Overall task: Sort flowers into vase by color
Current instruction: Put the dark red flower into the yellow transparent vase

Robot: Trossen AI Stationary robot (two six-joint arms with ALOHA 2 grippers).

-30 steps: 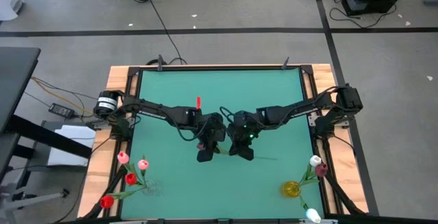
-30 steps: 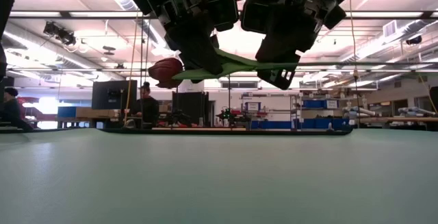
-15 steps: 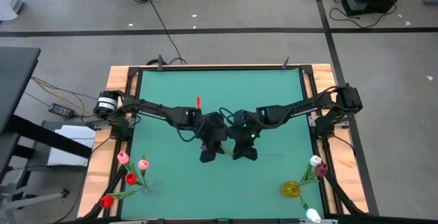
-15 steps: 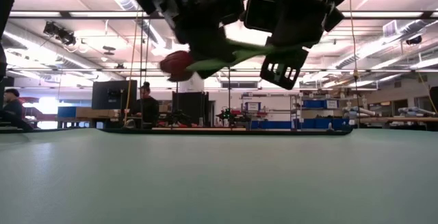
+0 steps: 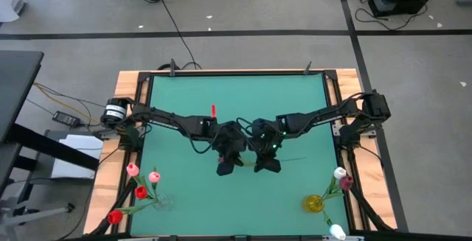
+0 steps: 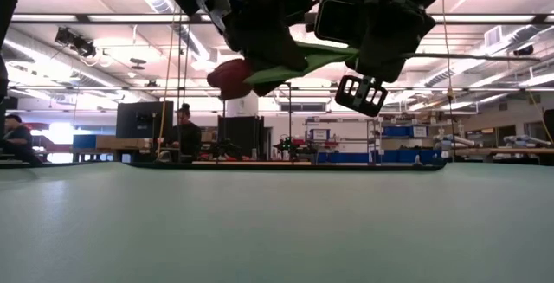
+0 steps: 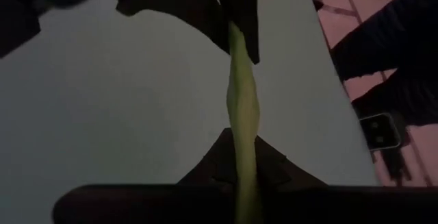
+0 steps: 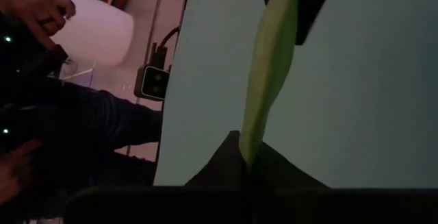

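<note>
Mid-table handover: left gripper (image 5: 226, 166) and right gripper (image 5: 267, 164) both appear clamped on one red tulip (image 6: 232, 77), held level above the green table (image 5: 295, 101). Next, one gripper must release. The clear vase (image 5: 163, 201) holds red and pink flowers; the yellow vase (image 5: 315, 203) holds white and maroon.
</note>
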